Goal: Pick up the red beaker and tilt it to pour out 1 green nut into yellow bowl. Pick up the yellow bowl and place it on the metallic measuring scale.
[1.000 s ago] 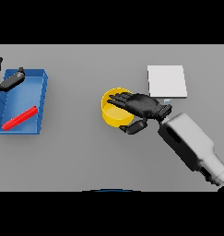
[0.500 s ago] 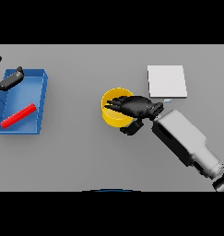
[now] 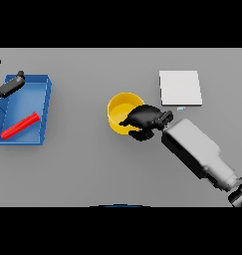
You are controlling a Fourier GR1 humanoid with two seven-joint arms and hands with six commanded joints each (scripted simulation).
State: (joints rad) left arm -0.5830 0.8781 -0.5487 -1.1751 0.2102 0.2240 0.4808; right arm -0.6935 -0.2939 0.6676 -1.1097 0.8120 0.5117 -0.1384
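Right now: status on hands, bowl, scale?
Right hand curled on the yellow bowl rim, bowl on table. Left hand idle at blue tray, red beaker lying inside. Scale unobstructed.

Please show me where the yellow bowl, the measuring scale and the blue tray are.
yellow bowl (image 3: 118,108): head view, on its inner left side.
measuring scale (image 3: 180,87): head view, middle of its flat top plate.
blue tray (image 3: 24,104): head view, bare floor above the red object.
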